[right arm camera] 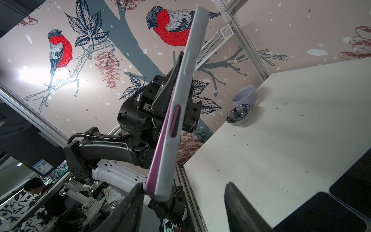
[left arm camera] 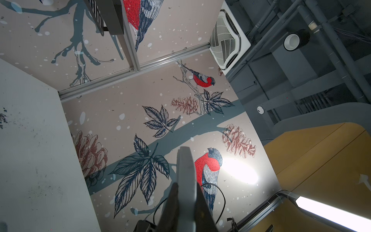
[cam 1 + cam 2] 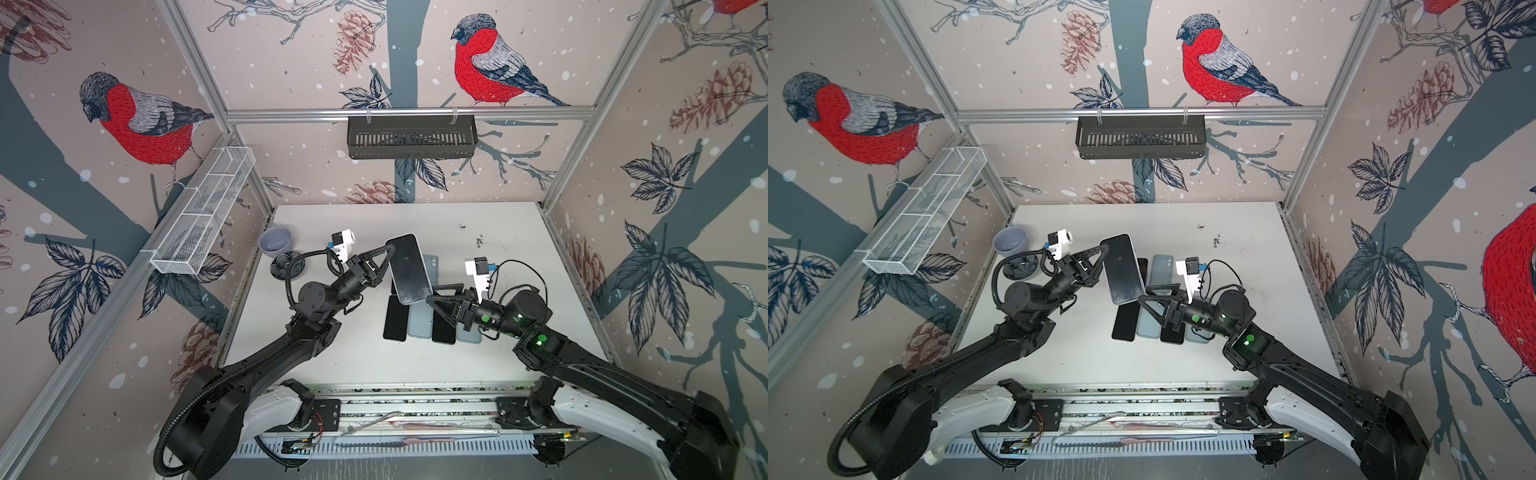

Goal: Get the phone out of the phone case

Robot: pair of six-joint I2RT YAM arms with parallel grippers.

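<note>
The left jaws were clamped on a long edge of the pink slab phone (image 1: 155, 160) in its white rubbery case (image 1: 190, 66), which hung tilted above the white bench (image 3: 519, 249) and a row of spare phones (image 3: 417, 328). The right jaws stood apart around its lower corner. It seemed best to pinch only the case lip there and peel.

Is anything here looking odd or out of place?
One phone in a white case hangs tilted in the air, pinched by the left tool, while the other phones lie flat in a row. Dark specks also dirty the white table.
</note>
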